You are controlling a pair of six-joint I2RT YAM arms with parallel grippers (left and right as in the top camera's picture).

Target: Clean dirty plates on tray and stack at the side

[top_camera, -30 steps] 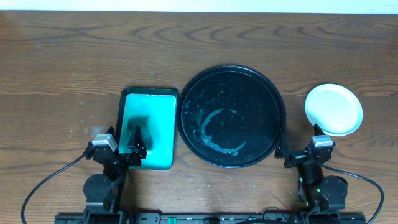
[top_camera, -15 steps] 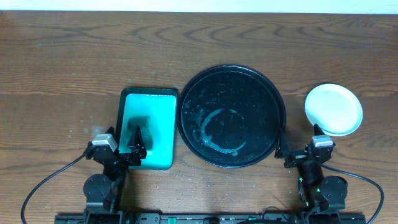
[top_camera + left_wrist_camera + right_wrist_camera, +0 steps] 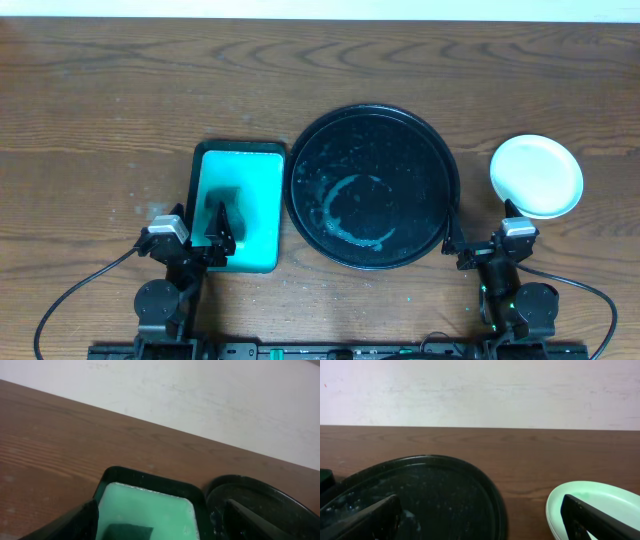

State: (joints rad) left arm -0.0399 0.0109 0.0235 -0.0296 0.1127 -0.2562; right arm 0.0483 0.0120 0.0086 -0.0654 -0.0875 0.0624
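The round black tray (image 3: 372, 150) sits mid-worktop (image 3: 100, 100) with no plates on it, only a whitish ring of residue (image 3: 330, 212). The white plates (image 3: 536, 176) are stacked at the tray's 3 o'clock, just clear of its rim; how many are in the pile I cannot tell.

The right tool (image 3: 480, 502) is spread wide and empty at the tray's 5 o'clock, one finger by the tray rim and the other by the stack. The left tool (image 3: 160, 507), also wide open and empty, hangs over the teal-green rectangular tray (image 3: 258, 190) at 9 o'clock, above its own dark shadow (image 3: 131, 531).

The job looks about finished. The main risk is the right tool: any forward sweep could shove the stack or catch the tray rim. The top plate has a faint green cast, possibly leftover residue.
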